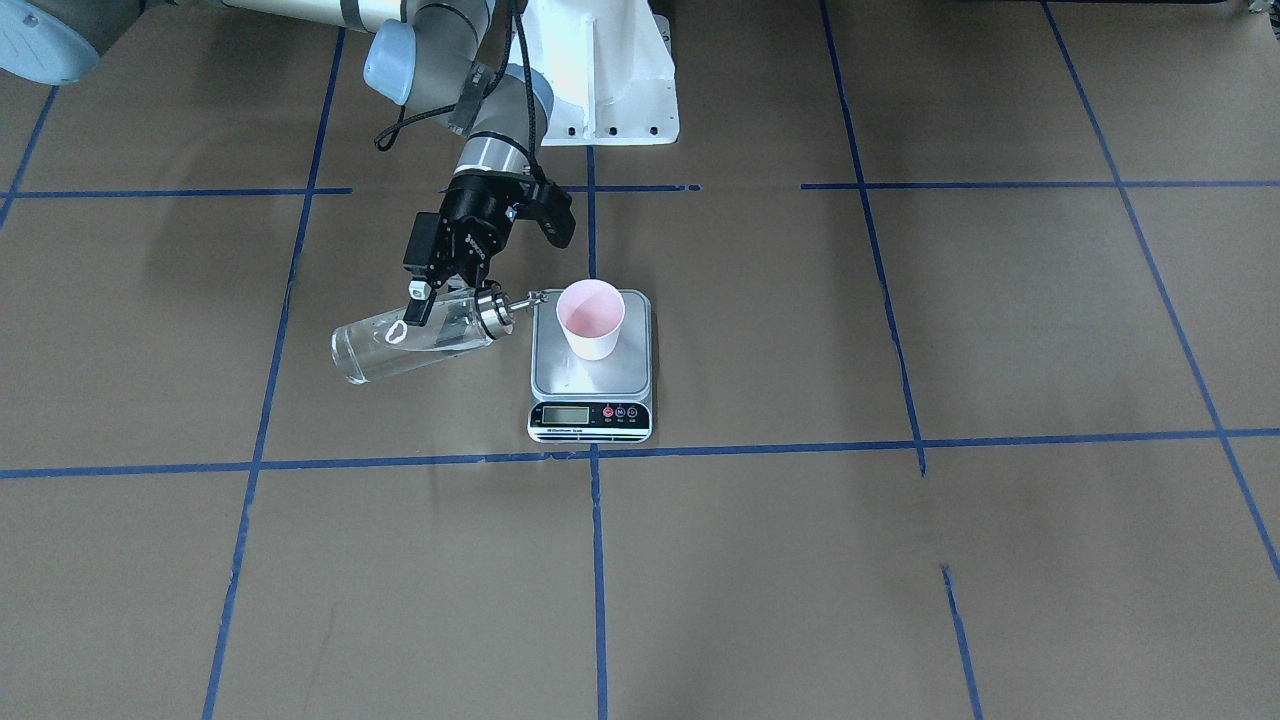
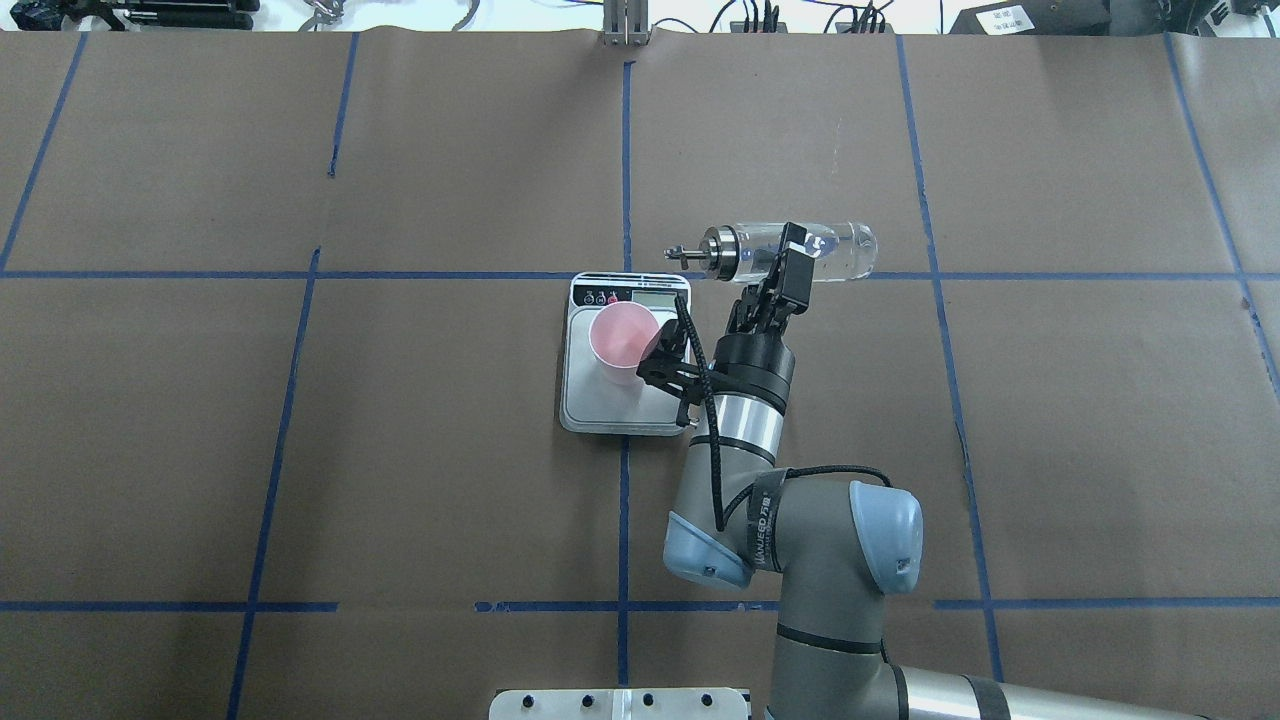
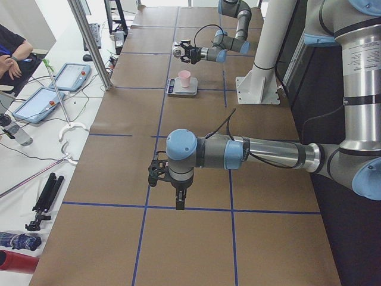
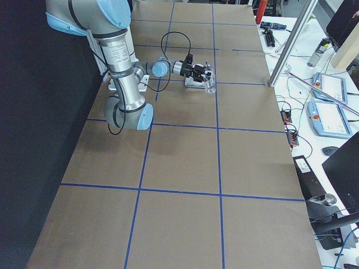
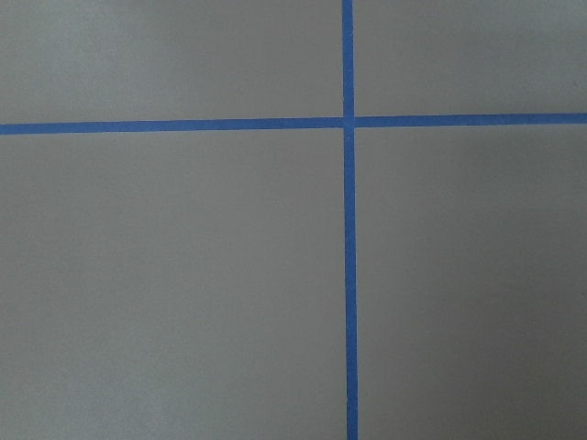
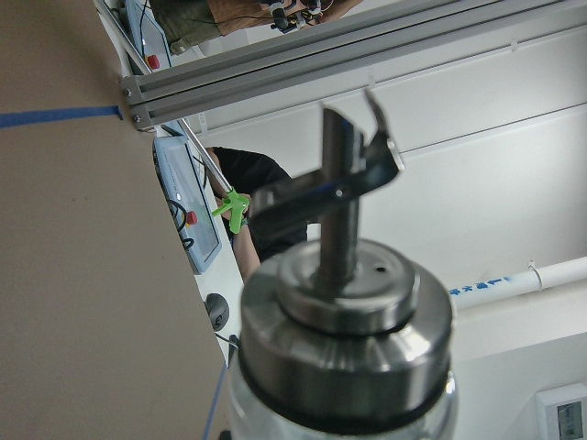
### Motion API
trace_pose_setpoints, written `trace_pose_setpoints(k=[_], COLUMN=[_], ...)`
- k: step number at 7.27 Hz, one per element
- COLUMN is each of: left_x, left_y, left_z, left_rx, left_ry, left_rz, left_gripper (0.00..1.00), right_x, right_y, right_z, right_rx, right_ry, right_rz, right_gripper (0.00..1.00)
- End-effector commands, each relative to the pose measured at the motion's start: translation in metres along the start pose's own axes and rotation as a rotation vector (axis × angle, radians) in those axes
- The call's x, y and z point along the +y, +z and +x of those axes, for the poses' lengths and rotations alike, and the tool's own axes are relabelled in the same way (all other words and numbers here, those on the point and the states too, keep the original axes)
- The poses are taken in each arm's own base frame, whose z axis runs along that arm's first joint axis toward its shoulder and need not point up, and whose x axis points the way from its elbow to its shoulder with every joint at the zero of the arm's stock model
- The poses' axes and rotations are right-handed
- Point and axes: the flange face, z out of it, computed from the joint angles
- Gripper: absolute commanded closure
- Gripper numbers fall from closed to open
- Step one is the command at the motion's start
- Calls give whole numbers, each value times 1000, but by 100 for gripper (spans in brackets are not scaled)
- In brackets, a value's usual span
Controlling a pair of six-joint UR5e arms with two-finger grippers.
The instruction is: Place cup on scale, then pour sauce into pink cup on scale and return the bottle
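The pink cup (image 1: 591, 318) stands upright on the scale (image 1: 590, 380), toward its back part; it also shows in the overhead view (image 2: 622, 343) on the scale (image 2: 600, 405). My right gripper (image 1: 430, 310) is shut on the clear bottle (image 1: 400, 345) and holds it roughly horizontal above the table beside the scale. The silver spout (image 1: 528, 298) points at the cup and ends close to its rim. No stream shows. The right wrist view shows the cap and spout (image 6: 344, 312) close up. My left gripper (image 3: 178, 199) hangs over bare table far from the scale; I cannot tell whether it is open.
The table is brown paper with a grid of blue tape lines (image 1: 596, 455). The robot's white base (image 1: 600, 90) stands behind the scale. An aluminium post (image 3: 89, 42), tablets (image 3: 71, 76) and a seated person (image 3: 12, 50) are off the table's far side.
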Motion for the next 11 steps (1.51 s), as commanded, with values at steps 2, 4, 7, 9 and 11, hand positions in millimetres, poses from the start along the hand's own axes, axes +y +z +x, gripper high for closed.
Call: trace_pose_setpoints(k=[2,4,7,9,11], left_x=[2,2,1,1,1], left_y=[0,1,0,1,0], left_z=[0,0,1,-1,0], left_rx=[0,0,0,0,0], left_ry=[-18,-19,-15,-19,-21], left_rz=[-19,-20,-19,-20,-22], left_gripper=[0,0,0,0,0], right_x=[-4,-1,9,14,19], right_y=[-13,-22,-20,-18,-16], right_z=[-6,-15,-20,-21,-22], right_rx=[34,39,56,82,106], right_ry=[-79,-106,-127,-141,-158], right_rz=[42,62,76,97,116], right_gripper=[100,100,100,100,100])
